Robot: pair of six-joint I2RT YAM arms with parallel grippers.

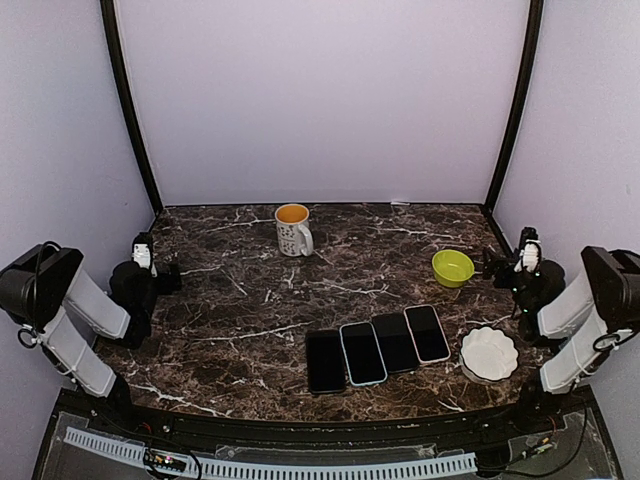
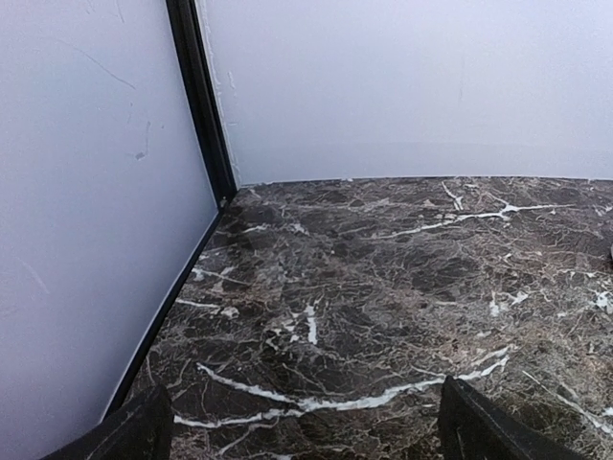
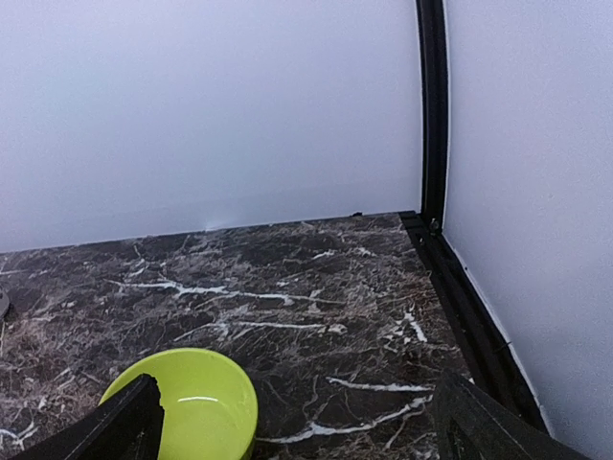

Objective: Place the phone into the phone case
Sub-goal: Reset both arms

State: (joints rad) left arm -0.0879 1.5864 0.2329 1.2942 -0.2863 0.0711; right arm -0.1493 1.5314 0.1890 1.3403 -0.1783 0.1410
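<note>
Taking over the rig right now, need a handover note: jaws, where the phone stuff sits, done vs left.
Left gripper: jaws open, empty, at the left side of the dark marble table.
Right gripper: jaws open, empty, at the right side, beside the yellow-green bowl.
Job's things: four flat slabs side by side near the front edge: black slab, blue-edged slab, second black slab, pink-edged slab. Cannot tell phones from cases.
Done: nothing; neither gripper touches the row.
Left: pick up a phone, seat it in a case.
</note>
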